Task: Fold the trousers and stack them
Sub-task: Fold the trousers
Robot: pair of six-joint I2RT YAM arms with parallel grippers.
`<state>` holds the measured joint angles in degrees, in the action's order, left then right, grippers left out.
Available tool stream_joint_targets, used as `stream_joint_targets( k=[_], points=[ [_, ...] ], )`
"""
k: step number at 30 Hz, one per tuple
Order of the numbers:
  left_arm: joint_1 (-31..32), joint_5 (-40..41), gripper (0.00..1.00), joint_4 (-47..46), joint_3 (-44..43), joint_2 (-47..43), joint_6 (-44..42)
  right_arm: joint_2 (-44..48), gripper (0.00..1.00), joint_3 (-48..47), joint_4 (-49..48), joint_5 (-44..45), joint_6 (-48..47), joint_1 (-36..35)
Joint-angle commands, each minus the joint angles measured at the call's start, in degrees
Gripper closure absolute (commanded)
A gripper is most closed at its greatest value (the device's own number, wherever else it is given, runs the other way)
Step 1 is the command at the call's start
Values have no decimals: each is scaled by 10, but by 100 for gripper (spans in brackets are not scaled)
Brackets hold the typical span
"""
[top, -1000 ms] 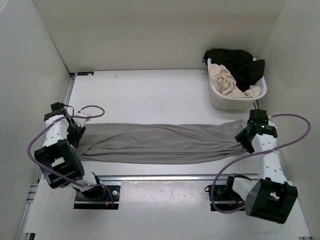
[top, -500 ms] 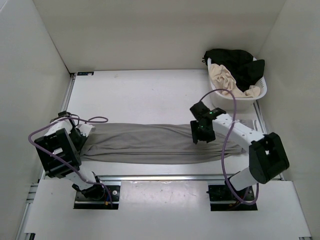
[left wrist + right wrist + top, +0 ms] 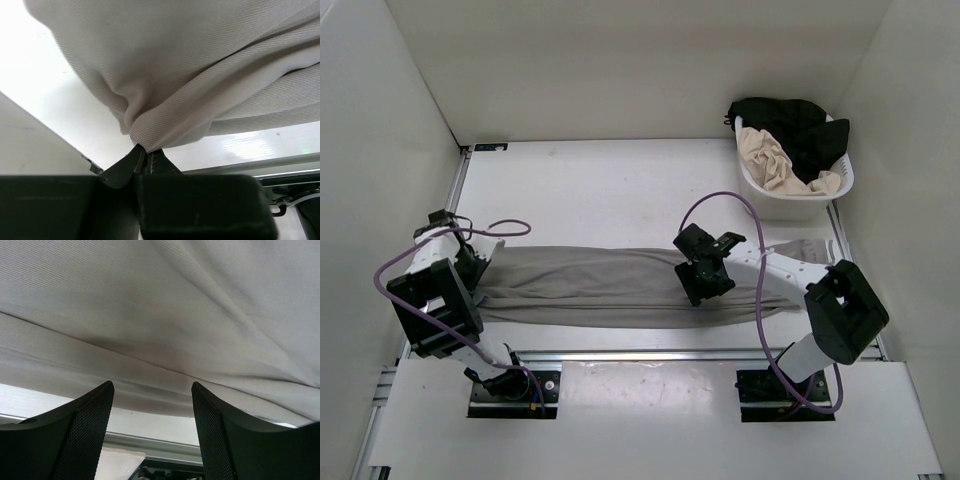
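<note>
The grey trousers (image 3: 590, 285) lie stretched in a long band across the table, from the left arm to the right side near the basket. My left gripper (image 3: 472, 268) is shut on the trousers' left end; in the left wrist view the cloth (image 3: 200, 75) bunches into the closed fingertips (image 3: 146, 150). My right gripper (image 3: 702, 283) hovers over the middle-right of the trousers, open and empty; in the right wrist view its two fingers stand wide apart with the grey cloth (image 3: 160, 315) beyond them.
A white laundry basket (image 3: 760, 195) at the back right holds a beige garment (image 3: 772, 158) and a black garment (image 3: 800, 125). White walls close the left, back and right. A metal rail (image 3: 640, 353) runs along the near edge.
My right gripper has moved left from above the trousers' right end, over the middle of the cloth. The left arm shifted slightly and its gripper has closed on its end.
</note>
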<state>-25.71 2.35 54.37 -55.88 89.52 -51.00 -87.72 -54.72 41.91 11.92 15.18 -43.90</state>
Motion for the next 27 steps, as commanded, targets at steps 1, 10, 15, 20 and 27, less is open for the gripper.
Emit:
stream_joint_targets(
  k=[1, 10, 15, 20, 27],
  points=[
    [0, -12, 85, 11, -24, -17, 10, -5, 31, 2, -20, 16, -31, 1],
    [0, -7, 85, 16, -42, -12, 21, -48, 37, 2, -39, 19, -67, 1],
    [0, -1, 85, 21, -54, -12, 21, -48, 49, 16, -56, -11, -67, 1],
    [0, -1, 85, 21, -59, -12, 21, -48, 83, 16, -56, -18, -67, 1],
    [0, 5, 85, 34, -84, -12, 27, -7, 100, 27, -35, -25, -55, 1]
  ],
)
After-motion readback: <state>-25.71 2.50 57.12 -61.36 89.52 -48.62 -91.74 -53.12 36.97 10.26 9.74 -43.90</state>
